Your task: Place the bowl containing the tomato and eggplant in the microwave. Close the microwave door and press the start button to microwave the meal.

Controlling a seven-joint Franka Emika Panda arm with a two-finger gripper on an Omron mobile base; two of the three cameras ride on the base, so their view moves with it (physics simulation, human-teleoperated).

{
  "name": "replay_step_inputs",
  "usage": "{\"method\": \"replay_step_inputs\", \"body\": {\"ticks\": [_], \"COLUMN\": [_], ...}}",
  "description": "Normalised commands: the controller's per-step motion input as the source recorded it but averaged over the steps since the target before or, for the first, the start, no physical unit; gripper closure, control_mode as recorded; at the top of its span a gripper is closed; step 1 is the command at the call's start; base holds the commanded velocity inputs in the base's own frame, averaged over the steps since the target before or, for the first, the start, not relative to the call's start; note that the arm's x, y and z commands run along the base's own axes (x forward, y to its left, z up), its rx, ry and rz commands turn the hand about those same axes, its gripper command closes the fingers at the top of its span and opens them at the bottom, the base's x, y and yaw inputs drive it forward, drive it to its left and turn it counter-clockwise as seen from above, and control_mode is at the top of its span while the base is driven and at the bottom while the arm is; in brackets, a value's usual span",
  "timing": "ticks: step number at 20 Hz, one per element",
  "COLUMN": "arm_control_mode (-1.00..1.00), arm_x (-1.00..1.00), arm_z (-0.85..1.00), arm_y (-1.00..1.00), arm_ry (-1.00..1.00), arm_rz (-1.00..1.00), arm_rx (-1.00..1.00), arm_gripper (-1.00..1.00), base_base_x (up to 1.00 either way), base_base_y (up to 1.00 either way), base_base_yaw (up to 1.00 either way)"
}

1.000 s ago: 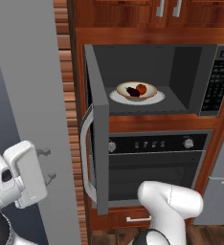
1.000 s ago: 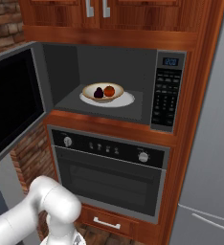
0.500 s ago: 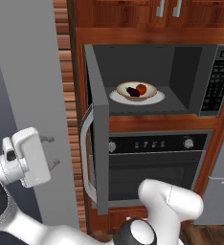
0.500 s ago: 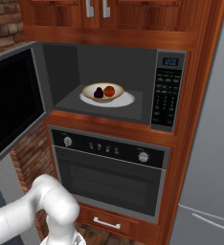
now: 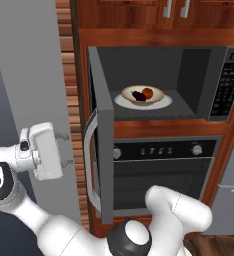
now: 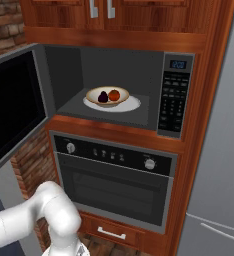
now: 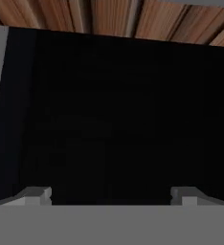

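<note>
The bowl (image 5: 129, 91) (image 6: 94, 95) rests on a white turntable plate (image 5: 164, 102) inside the open microwave (image 5: 189, 65) (image 6: 64, 75). In it lie the red-orange tomato (image 5: 147, 92) (image 6: 114, 94) and the dark eggplant (image 5: 138, 95) (image 6: 103, 97). The microwave door (image 5: 105, 150) (image 6: 14, 110) stands swung out to the left, its silver handle (image 5: 90, 160) on the outer side. My gripper (image 5: 65, 148) (image 7: 111, 196) hovers left of the door's outer face, open and holding nothing. In the hand view its fingertips (image 7: 37, 195) point at the door's black window (image 7: 114, 110).
The black keypad panel (image 5: 224, 85) (image 6: 174, 95) sits right of the cavity. Below it is a built-in oven (image 5: 164, 170) (image 6: 114, 180) with knobs. A grey fridge (image 6: 219, 175) stands at the right, a grey wall panel (image 5: 34, 75) at the left, wooden cabinets above.
My hand has risen and moved right, closer to the outer face of the open door. The bowl and door have not moved.
</note>
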Motion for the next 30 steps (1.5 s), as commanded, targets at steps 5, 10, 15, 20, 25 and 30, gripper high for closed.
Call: {"method": "replay_step_inputs", "body": {"ticks": [5,10,15,20,25,30], "arm_control_mode": [-1.00,-1.00,-1.00,-1.00,-1.00,-1.00], "arm_x": [0.00,0.00,0.00,0.09,0.19,0.29], "arm_z": [0.02,0.15,0.19,0.15,0.04,0.00], "arm_y": [-1.00,-0.95,-0.83,-0.73,-0.72,-0.64], "arm_ry": [0.00,-0.04,-0.04,-0.02,-0.07,-0.05], "arm_rz": [-0.15,-0.02,0.00,0.05,0.18,0.27], "arm_rx": [0.01,0.04,0.06,0.11,0.16,0.15], "arm_gripper": [-1.00,-1.00,-1.00,-1.00,-1.00,-1.00], "base_base_x": [0.00,0.00,0.00,0.00,0.00,0.00], "base_base_y": [0.00,0.00,0.00,0.00,0.00,0.00], "base_base_yaw": [0.00,0.00,0.00,0.00,0.00,0.00]}}
